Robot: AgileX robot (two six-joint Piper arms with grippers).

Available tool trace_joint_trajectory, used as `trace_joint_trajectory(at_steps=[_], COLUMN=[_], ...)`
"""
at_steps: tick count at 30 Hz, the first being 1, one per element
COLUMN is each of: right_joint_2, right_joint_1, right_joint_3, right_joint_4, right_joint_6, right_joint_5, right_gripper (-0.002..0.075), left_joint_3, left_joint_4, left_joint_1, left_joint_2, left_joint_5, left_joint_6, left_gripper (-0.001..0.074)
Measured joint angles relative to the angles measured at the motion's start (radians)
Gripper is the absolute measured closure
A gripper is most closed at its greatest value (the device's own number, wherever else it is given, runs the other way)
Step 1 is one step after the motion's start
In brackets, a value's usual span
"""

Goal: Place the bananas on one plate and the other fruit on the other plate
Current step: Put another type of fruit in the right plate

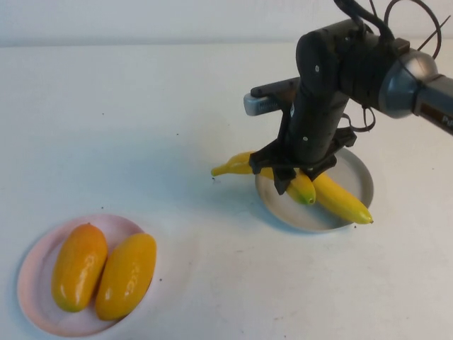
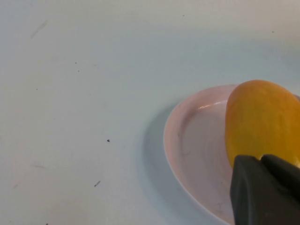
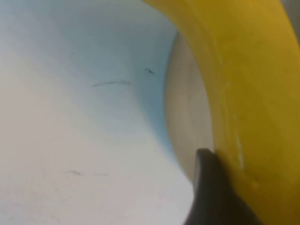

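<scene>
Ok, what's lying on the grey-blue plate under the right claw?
One glossy yellow plastic banana lies across the round grey-blue plate and another is held above it, both overhanging its rim. The right claw straddles one, hiding its middle. The left claw is by the pink plate.

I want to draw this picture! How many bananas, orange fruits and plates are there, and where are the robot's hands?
Bananas: 2
Orange fruits: 2
Plates: 2, pink plate and grey-blue plate
Total: 6
Right gripper grips a banana over the grey-blue plate; left gripper is beside the pink plate.

A broad, matte white tabletop (image 1: 141, 127) is filling the scene. Tiny dark specks (image 1: 213, 179) are dotting that tabletop, and a pale wall (image 1: 141, 18) is rising behind it.
</scene>
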Motion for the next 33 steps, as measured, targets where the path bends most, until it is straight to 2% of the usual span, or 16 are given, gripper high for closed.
trace_joint_trajectory(at_steps=[18,26,33], right_joint_2=[0.008,-0.111,-0.087], right_joint_1=[-0.003,-0.003,-0.013], right_joint_3=[0.003,0.107,0.118], right_joint_4=[0.017,0.029,0.012], right_joint_6=[0.031,0.035,0.060], right_joint_5=[-0.012,-0.010,-0.010], right_gripper=[0.0424,0.0424,0.0424], left_joint_3=[0.000,0.000,0.000], left_joint_4=[0.000,0.000,0.000], left_joint_1=[0.000,0.000,0.000], left_joint_2=[0.000,0.000,0.000], left_joint_5=[0.000,0.000,0.000], left_joint_6=[0.000,0.000,-0.001], left_gripper=[0.0738,0.0738,0.0738])
